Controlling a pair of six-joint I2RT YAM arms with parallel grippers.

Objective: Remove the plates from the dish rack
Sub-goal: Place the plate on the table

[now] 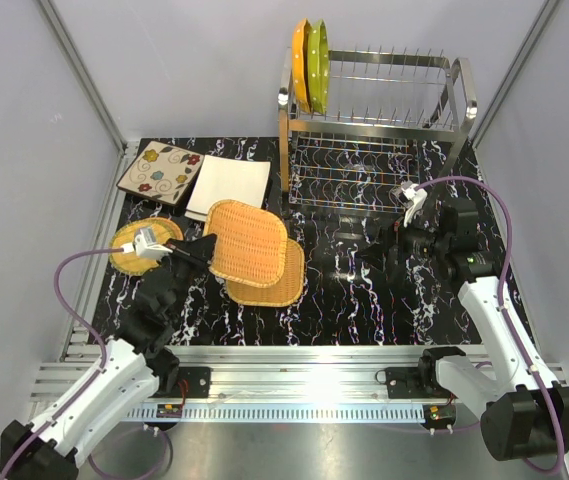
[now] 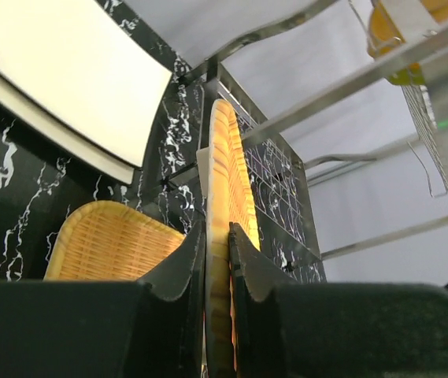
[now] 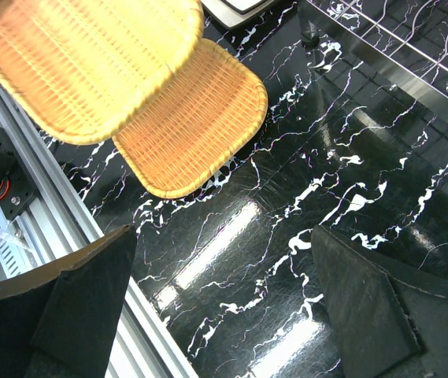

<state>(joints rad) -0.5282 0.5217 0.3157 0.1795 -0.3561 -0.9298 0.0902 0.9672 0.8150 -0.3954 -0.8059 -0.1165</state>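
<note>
My left gripper (image 1: pixel 207 248) (image 2: pixel 217 228) is shut on the left edge of a rounded-square wicker plate (image 1: pixel 249 242) (image 2: pixel 227 150) (image 3: pixel 82 55), held well above a second wicker plate (image 1: pixel 276 282) (image 2: pixel 109 244) (image 3: pixel 192 126) that lies on the table. An orange plate (image 1: pixel 301 65) and a green plate (image 1: pixel 318 62) stand upright at the left end of the steel dish rack (image 1: pixel 379 125)'s upper tier. A floral square plate (image 1: pixel 159 170), a white square plate (image 1: pixel 229 185) (image 2: pixel 66 71) and a round wicker plate (image 1: pixel 129 252) lie at the left. My right gripper (image 1: pixel 374 250) (image 3: pixel 224 236) stands open over bare table.
The black marbled tabletop (image 1: pixel 364 300) runs to an aluminium rail (image 1: pixel 294 360) (image 3: pixel 74 205) at the near edge. The rack's lower wire tier (image 3: pixel 397 47) holds nothing. Grey walls enclose the table on three sides.
</note>
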